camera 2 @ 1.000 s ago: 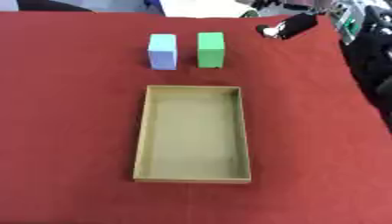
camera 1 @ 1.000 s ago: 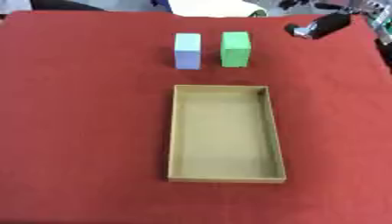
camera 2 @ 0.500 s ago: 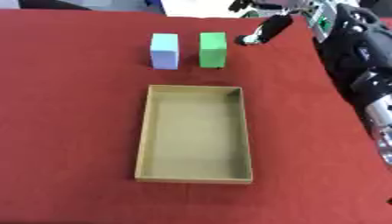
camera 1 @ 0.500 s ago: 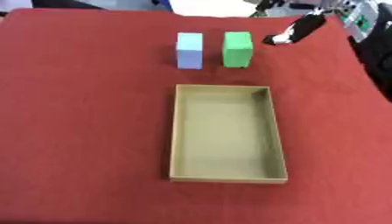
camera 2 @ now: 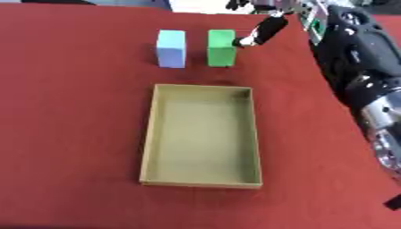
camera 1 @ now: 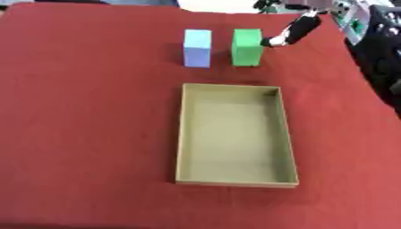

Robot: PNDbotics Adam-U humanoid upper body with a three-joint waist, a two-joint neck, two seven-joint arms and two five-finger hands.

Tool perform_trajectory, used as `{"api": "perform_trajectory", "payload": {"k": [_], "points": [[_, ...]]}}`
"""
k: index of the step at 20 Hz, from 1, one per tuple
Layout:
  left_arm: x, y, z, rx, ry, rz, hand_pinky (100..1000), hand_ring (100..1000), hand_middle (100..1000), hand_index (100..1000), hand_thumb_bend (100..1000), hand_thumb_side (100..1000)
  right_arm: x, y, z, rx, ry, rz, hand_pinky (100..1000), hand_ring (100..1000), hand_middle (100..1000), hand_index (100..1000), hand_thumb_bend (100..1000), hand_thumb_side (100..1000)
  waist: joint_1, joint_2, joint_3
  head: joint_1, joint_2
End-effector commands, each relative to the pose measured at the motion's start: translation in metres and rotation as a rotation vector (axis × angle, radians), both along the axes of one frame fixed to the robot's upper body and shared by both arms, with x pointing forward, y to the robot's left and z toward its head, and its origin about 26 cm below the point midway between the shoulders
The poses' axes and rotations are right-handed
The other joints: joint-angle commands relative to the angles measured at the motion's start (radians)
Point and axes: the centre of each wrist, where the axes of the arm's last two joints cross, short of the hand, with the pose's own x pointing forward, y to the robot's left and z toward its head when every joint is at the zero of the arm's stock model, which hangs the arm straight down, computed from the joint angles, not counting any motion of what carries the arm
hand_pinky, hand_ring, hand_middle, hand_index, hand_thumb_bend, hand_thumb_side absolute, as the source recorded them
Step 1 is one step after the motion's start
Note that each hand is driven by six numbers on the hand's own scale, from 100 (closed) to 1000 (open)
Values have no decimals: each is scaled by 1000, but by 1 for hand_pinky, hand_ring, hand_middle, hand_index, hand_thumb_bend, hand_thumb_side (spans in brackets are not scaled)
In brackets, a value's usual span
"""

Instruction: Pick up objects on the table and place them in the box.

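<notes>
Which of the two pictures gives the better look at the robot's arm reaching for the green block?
The right eye view: the right arm runs down that picture's whole right side, up to the right hand at the green block. The left eye view shows the same hand by the block but only a dark strip of the arm at its edge.

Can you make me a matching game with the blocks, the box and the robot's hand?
Things:
1. green block
2. pale blue block
3. cardboard box
4. right hand

Descriptions:
A. nothing inside it
B. furthest left of the four
C. reaching in from the upper right
D. right next to a fingertip

Pairs: 1-D, 2-B, 3-A, 4-C
</notes>
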Motion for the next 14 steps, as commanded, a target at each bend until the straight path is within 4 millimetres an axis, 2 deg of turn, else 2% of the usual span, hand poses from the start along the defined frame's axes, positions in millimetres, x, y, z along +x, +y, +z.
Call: {"api": "perform_trajectory", "payload": {"k": [1,14], "points": [[-1,-1,8,15,-25,-10,733,684,566,782,187,671,-1,-3,20,-10,-47,-19,865,897,856,953,384,535,3,-14,5,-12,-14],[-1,-1,9,14,-28,-13,733,683,566,782,178,666,1,5,19,-71,33,-12,867,905,876,957,349,555,-3,1,20,-27,-24]]}}
